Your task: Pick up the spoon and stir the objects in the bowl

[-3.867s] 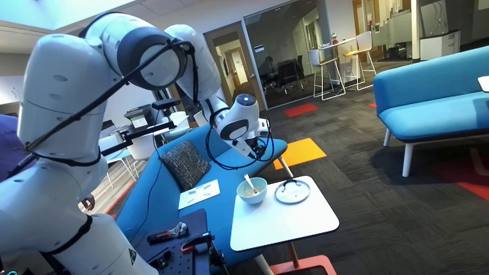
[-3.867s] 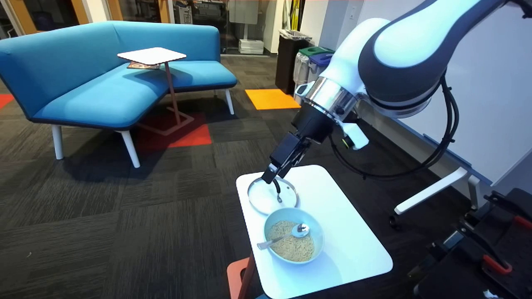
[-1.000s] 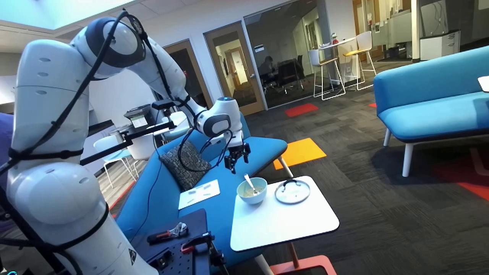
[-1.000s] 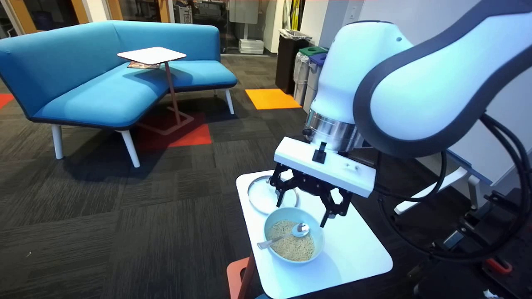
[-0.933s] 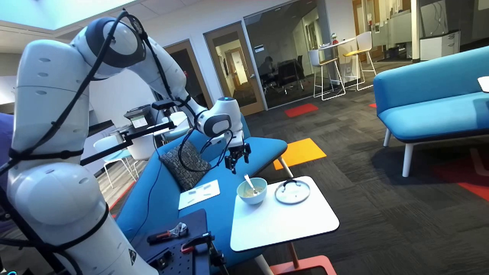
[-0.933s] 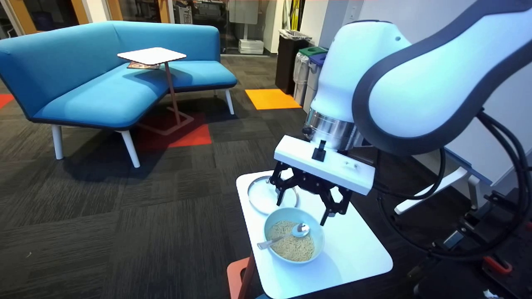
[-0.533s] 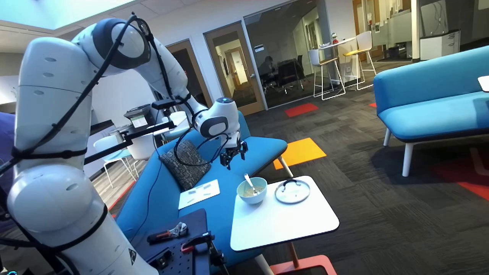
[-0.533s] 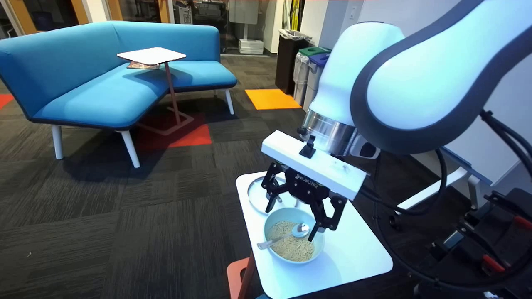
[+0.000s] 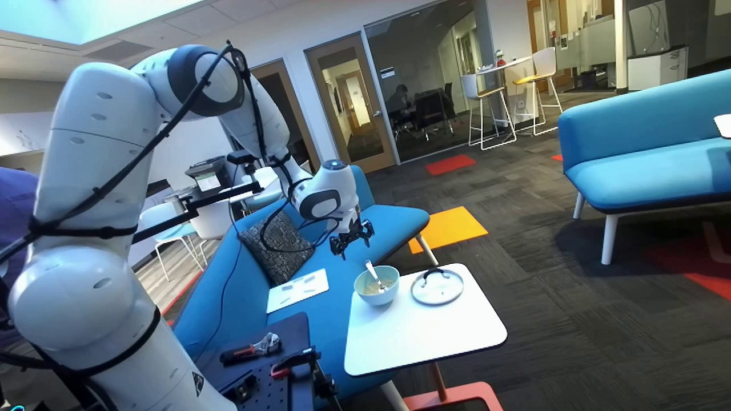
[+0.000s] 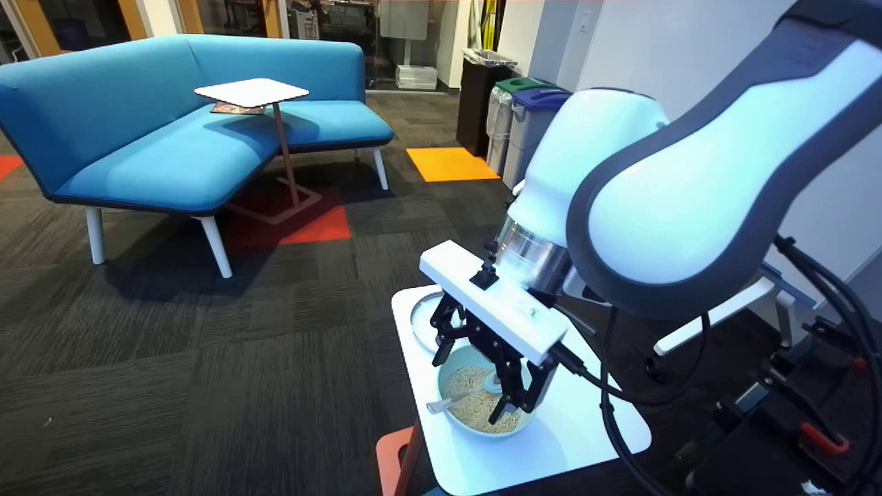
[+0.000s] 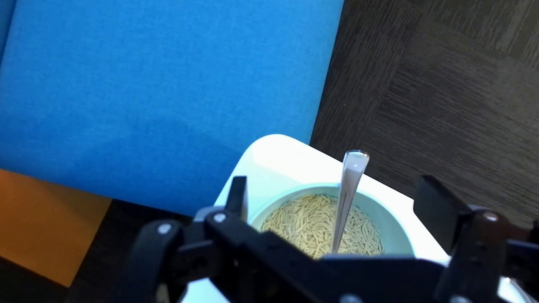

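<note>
The jaws stood wide apart and held nothing. In the last half second they had come lower and turned further, while the spoon and bowl had not shifted; that read as lining up for the grasp, with stirring not yet begun. In the wrist view the fingertips lay at about 9 and 3 o'clock from the spoon, its handle leaning just past 12 over the rim; its head was hidden there. In an exterior view part of that head showed over the grains, a fingertip covering the rest, the handle toward 8 o'clock. Only in an exterior view did the lid show whole, at 3 o'clock from the bowl on the counter, with the jaws at 11 o'clock, apart from the spoon.
</note>
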Robot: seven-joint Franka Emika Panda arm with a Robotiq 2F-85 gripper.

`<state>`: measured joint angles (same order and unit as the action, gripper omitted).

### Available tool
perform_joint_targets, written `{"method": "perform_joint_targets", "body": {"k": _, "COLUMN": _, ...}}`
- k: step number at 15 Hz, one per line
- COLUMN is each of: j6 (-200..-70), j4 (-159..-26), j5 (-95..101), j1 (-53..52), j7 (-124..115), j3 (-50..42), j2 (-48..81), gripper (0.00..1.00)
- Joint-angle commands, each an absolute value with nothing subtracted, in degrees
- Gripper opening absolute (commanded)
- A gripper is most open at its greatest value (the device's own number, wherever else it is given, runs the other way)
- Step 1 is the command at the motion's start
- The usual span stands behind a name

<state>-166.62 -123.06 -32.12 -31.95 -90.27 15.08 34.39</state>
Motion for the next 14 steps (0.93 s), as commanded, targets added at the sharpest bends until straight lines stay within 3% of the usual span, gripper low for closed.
{"method": "perform_joint_targets", "body": {"k": 1, "j6": -169.92, "j4": -121.03, "j5": -33.17, "j1": -28.98, "j7": -91.19, "j3": 18.25, "j2": 37.44, "gripper": 1.0}}
{"method": "perform_joint_targets", "body": {"k": 14, "j6": -170.73, "j4": -115.16, "j5": -35.13, "j1": -20.44, "j7": -88.99, "j3": 25.27, "j2": 46.41, "gripper": 1.0}}
